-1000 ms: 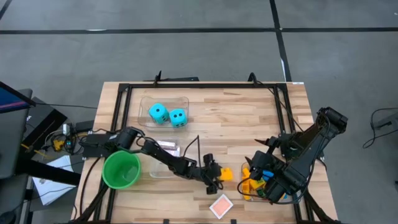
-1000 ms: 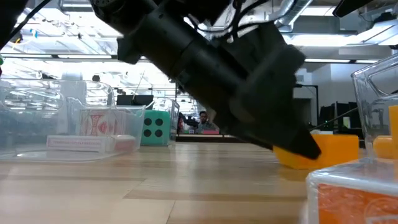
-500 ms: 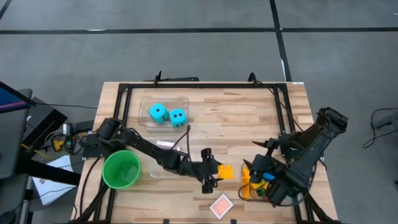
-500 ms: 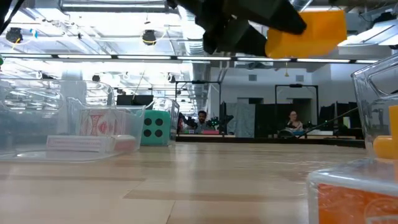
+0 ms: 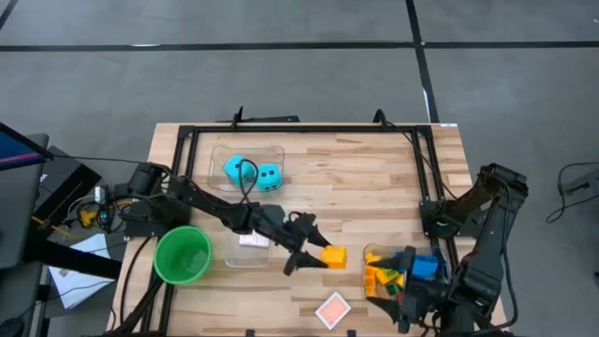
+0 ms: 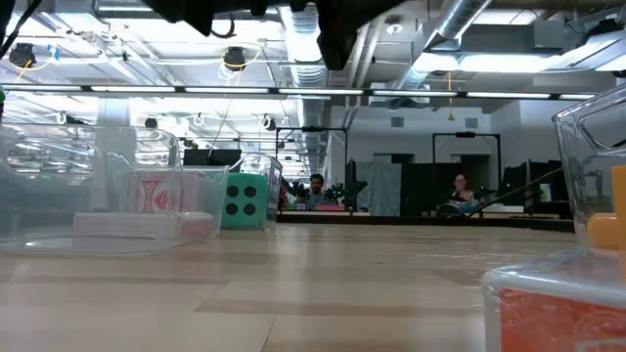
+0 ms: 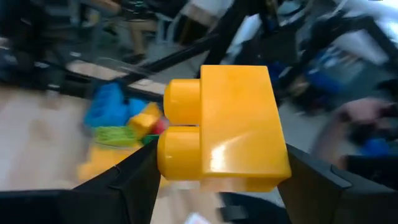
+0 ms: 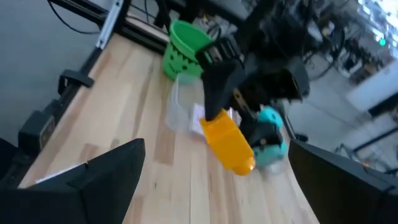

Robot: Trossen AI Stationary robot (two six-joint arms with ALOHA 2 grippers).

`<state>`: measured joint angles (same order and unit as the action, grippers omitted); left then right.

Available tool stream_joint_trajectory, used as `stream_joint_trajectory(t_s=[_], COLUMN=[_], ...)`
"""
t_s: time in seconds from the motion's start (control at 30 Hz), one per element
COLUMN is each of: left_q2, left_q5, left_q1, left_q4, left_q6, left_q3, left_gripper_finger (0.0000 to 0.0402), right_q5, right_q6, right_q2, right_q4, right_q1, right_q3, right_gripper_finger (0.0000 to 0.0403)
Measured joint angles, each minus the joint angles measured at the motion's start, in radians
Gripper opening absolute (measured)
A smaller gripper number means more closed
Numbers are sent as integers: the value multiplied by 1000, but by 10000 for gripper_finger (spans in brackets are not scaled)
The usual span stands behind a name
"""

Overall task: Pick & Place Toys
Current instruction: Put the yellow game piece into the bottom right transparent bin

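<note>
Fingers of the left gripper (image 5: 320, 256) clench a chunky yellow plastic brick (image 7: 221, 127) above the wooden tabletop (image 5: 356, 178). Beyond them sits a clear plastic bin of coloured bricks (image 5: 398, 273). The right gripper (image 8: 211, 180) has its fingers spread, empty.

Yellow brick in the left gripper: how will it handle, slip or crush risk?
The yellow brick looks like hard, glossy plastic, so probably stiff with little crush risk but somewhat slippery. The left gripper pinches it between its studs and the opposite flat face, which should resist twisting. It is blocky with studs at one end, so it likely won't roll when set down.
</note>
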<state>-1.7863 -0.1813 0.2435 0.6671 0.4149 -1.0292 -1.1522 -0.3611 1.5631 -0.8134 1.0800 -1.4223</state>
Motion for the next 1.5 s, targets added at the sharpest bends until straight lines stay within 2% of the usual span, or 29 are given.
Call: stream_joint_trajectory(t_s=[0.17, 0.3, 0.5, 0.6, 0.73, 1.07, 1.3, 1.5], left_q2=[-4, -5, -5, -5, -6, -6, -6, -7], left_q5=[-78, -80, -80, -80, -79, -78, -78, -78], left_q1=[-1, 9, 13, 14, 20, 25, 25, 25], left_q4=[129, 161, 164, 163, 163, 164, 164, 164], left_q6=[68, 69, 69, 69, 69, 65, 64, 63], left_q3=[30, 29, 29, 29, 29, 29, 29, 29], left_gripper_finger=[259, 259, 259, 259, 259, 259, 259, 259], right_q5=[38, 95, 187, 188, 200, 245, 318, 320], right_q6=[104, 123, 274, 354, 368, 361, 355, 362], right_q2=[3, 24, 66, 79, 78, 79, 79, 79], right_q4=[90, 98, 201, 267, 293, 298, 329, 325], right_q1=[-48, -120, -204, -214, -225, -263, -322, -331], right_q3=[0, 0, 0, 0, 0, 0, 25, 54], right_gripper_finger=[388, 388, 388, 387, 377, 322, 295, 237])
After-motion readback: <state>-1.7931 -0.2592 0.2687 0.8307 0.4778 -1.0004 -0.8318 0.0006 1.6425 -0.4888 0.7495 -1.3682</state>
